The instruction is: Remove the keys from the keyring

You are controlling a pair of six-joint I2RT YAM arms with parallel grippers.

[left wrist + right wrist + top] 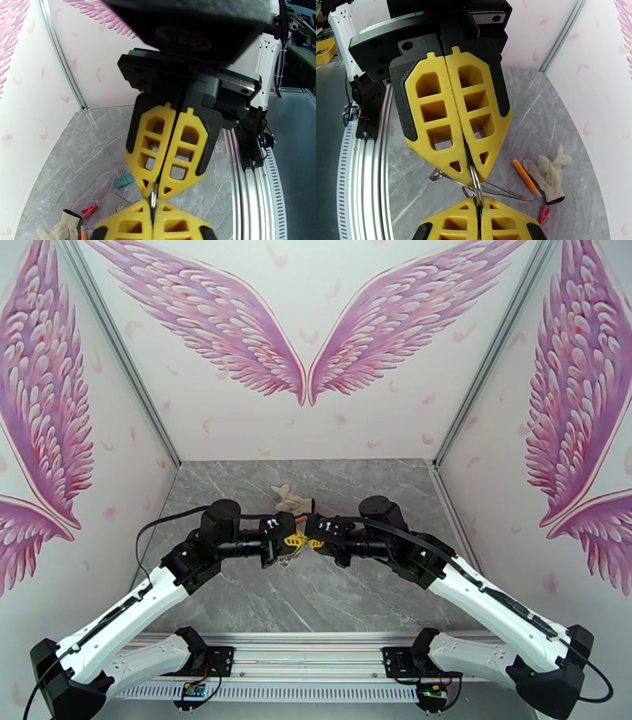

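Gripping one small silver ring (475, 185) tip to tip, left tool (468, 178) and right tool (478, 206) both pinch it, keys (436, 174) beside them seemingly not yet freed.

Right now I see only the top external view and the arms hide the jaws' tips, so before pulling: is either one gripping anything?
Observer: Yes. In the right wrist view the left jaws and the right jaws are both shut on one small silver ring.
Operator: Anything else attached?
Observer: More wire loops sit beside the left jaws' tip; how they link I cannot tell.
Operator: Anything lying nearby?
Observer: The left wrist view shows a teal binder clip lying on the table, apart from the jaws.
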